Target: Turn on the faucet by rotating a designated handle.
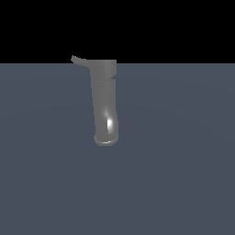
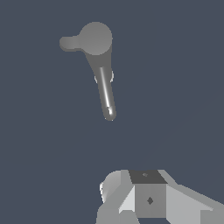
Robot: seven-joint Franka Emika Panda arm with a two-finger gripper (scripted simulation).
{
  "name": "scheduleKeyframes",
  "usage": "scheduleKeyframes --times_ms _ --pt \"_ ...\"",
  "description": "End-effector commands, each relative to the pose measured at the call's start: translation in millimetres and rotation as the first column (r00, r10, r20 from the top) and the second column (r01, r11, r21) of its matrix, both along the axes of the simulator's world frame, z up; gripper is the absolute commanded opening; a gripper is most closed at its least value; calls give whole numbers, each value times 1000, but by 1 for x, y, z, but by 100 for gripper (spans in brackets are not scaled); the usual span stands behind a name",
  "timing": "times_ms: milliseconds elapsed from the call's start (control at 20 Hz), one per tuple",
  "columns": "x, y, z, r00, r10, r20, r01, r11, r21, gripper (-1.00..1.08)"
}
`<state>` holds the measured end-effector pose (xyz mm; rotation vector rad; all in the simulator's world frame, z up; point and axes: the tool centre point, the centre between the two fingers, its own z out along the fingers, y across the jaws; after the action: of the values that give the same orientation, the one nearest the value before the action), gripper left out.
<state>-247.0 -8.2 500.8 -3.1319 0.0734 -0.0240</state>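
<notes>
The faucet is a glossy grey, slightly bent tube standing on the floor, with a rimmed flared end at the bottom and a wider cap on top. The handle is a short thin curved lever jutting from the cap toward the exterior view's left. In the wrist view I see the faucet from above, with its round cap and the handle as a short stub beside it. My gripper shows only in the wrist view, well apart from the faucet, touching nothing. Its fingers lie together with no gap.
A flat blue-grey floor spreads around the faucet, under a black background. No other objects are in view. The arm does not show in the exterior view.
</notes>
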Motion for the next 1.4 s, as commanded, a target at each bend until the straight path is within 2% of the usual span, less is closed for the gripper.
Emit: scheduleKeyframes --times_ms 0,550,850,1350 --pt "0 0 0 1000 0 0 0 1000 0 -100" --pt "0 7 4 1000 -8 12 8 1000 -19 -100" --pt "2 7 3 1000 -15 12 15 1000 -17 -100" --pt "25 12 -2 994 -105 8 105 994 3 -100"
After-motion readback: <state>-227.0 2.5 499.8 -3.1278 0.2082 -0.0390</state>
